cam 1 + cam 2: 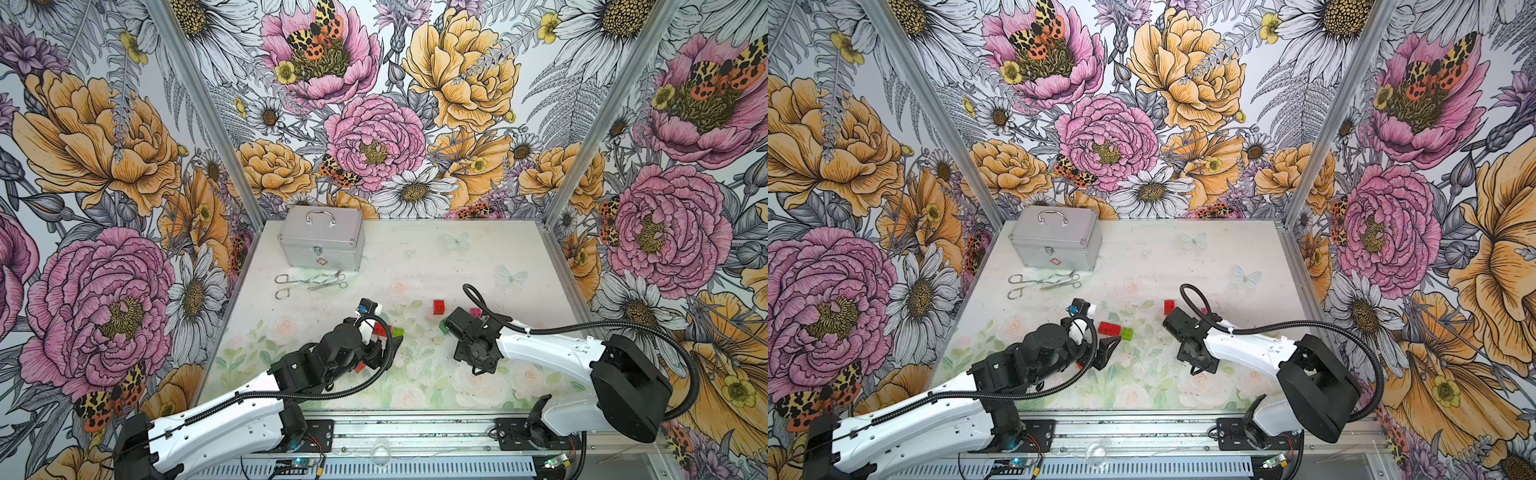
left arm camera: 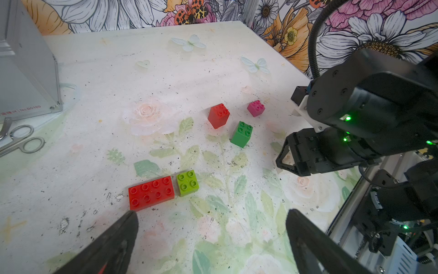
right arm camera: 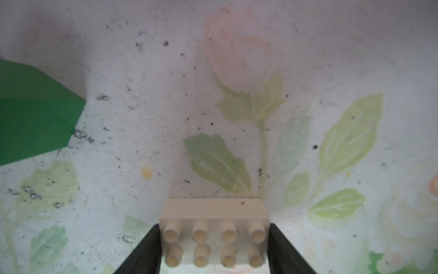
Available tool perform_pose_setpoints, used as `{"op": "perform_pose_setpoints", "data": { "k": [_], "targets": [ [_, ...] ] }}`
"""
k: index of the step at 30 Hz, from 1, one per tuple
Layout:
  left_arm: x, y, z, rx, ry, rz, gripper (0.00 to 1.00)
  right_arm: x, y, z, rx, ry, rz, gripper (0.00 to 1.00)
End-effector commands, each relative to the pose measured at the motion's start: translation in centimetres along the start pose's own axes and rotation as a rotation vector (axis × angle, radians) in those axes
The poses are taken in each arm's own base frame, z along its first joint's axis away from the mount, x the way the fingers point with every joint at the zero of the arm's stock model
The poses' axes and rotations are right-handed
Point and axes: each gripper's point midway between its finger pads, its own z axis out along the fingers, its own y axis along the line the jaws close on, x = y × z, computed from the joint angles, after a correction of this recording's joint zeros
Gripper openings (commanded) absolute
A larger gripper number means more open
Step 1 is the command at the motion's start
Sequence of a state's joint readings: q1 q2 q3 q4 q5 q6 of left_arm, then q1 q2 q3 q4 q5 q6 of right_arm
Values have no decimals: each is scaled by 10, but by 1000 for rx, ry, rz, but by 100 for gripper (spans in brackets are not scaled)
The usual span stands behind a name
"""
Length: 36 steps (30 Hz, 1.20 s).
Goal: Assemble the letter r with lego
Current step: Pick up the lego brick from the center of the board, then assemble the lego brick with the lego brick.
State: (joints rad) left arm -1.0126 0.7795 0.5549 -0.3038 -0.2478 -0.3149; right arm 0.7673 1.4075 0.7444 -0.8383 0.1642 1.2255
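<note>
I hold white brick (image 3: 214, 210) end to end in right fingers (image 3: 147, 253); left fingers (image 2: 113, 246) spread wide, empty, just beside long red brick (image 2: 151, 192).

Rectangular silver metal case (image 1: 321, 239) at ten o'clock looked brushed, steel scissors (image 1: 309, 281) gleamed, flat red plastic brick (image 2: 151, 193) shone smooth, white plastic brick (image 3: 214, 233) looked matt, floral tabletop (image 1: 436, 270) was scuffed.
</note>
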Motion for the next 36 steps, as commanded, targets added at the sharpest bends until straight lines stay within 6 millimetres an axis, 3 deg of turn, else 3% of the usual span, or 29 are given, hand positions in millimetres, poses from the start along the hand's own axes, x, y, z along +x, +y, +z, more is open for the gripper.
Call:
{"op": "perform_pose_setpoints", "data": {
  "k": [1, 8, 19, 27, 36],
  "targets": [
    [1, 3, -1, -22, -4, 10, 99, -3, 5, -3, -1, -9, -37, 55],
    [0, 3, 1, -27, 5, 18, 99, -23, 15, -21, -60, 3, -160, 49],
    [-12, 0, 1, -39, 2, 23, 99, -92, 16, -47, -62, -46, -262, 49],
    [-23, -10, 8, -15, 9, 34, 99, -134, 29, -34, -64, -28, -329, 47],
    [-36, -18, 17, -6, 2, 41, 99, -150, 51, -20, -123, 3, -374, 46]
  ]
}}
